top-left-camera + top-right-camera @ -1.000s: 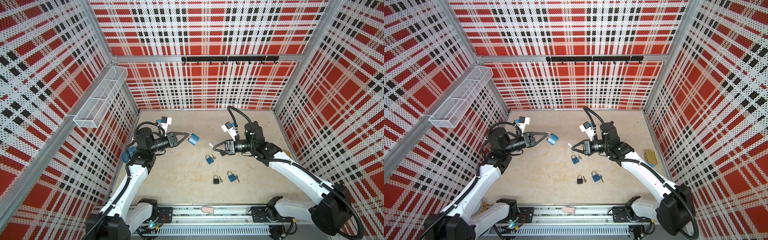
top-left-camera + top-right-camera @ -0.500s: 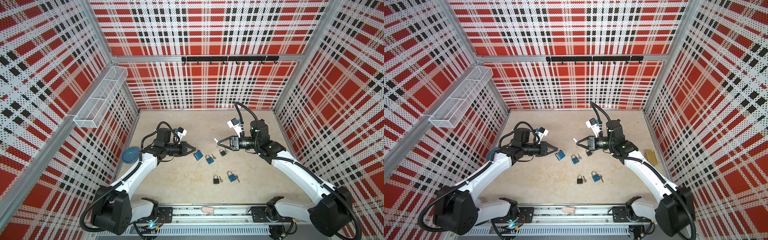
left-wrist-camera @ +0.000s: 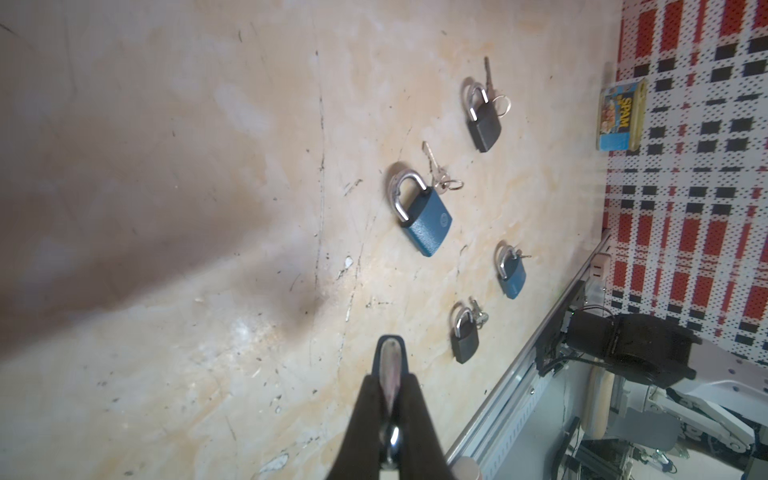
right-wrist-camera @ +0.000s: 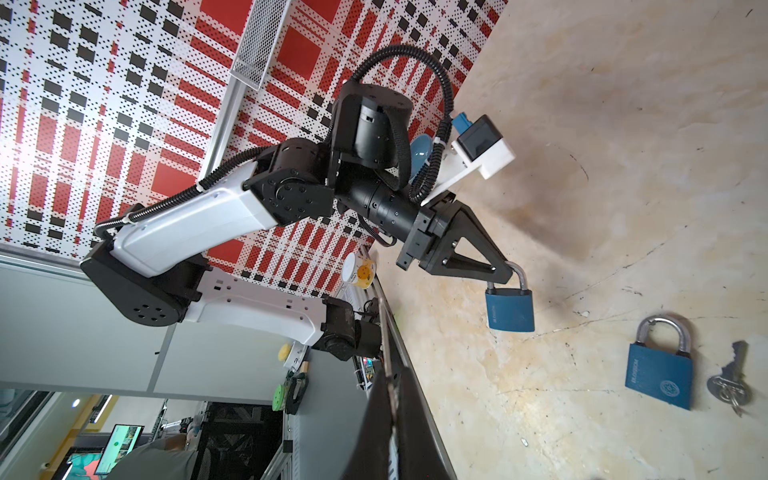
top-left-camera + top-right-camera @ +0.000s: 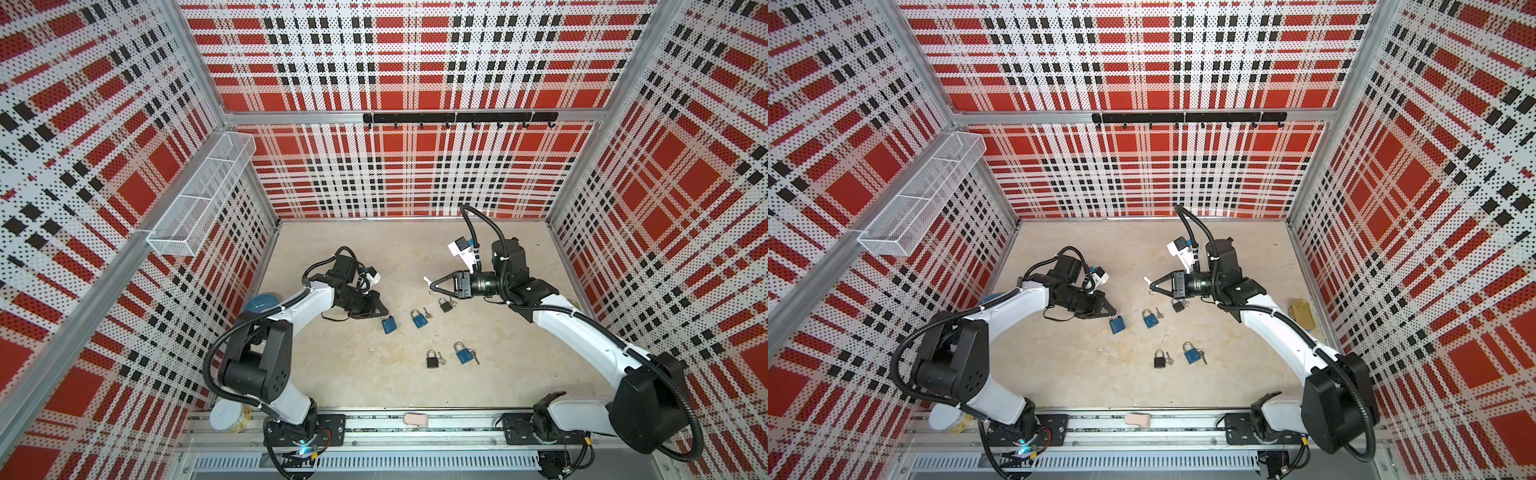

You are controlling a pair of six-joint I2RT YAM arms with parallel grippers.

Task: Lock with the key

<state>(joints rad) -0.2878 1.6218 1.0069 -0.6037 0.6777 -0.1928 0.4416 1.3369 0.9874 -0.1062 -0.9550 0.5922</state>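
Under the left hand tips | blue padlock hangs by its metal loop, pinched tight in that hand | right hand squeezed shut on a thin silver bit, up off the surface, apart from the held padlock | just below right hand: small black padlock lying flat

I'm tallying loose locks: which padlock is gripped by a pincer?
The blue padlock whose shackle the left pincer is shut on. The other two blue padlocks and both black padlocks lie loose on the table.
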